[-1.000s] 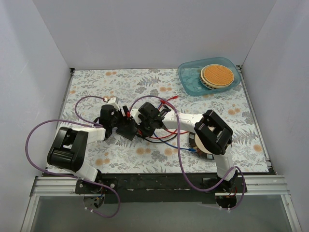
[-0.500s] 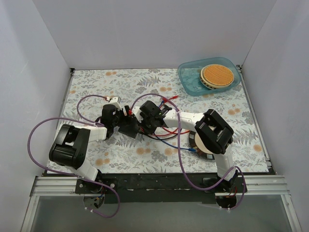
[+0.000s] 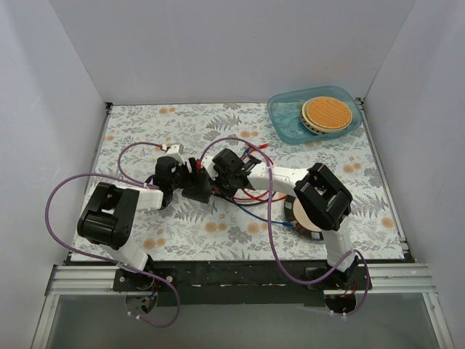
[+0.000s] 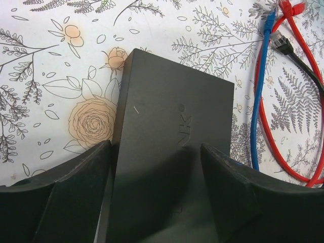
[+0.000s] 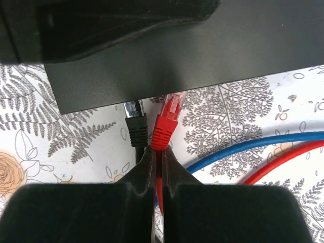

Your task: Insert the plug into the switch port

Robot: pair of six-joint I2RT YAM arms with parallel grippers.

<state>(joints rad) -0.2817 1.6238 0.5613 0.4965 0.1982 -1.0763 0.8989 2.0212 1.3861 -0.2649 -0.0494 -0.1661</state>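
Versus a second ago, finds flat matte-black rectangular box [image 3: 196, 187] shifted slightly away from the arm bases, both grippers along with it. Straddles box with left gripper [image 4: 156, 149], fingers spread either side; real clamp unclear. Pinches red clear-tipped cable plug [image 5: 167, 121] from behind with right gripper [image 5: 157, 152], fingers pressed together. Puts plug tip at box's edge, beside black plug [image 5: 135, 124]; switch port hidden under that edge.

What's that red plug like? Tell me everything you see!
The red plug has a red rubbery sleeve and a see-through red tip. It points at the edge of the black box, tip just reaching it. The right gripper pinches it from behind. A black plug lies right beside it, touching.
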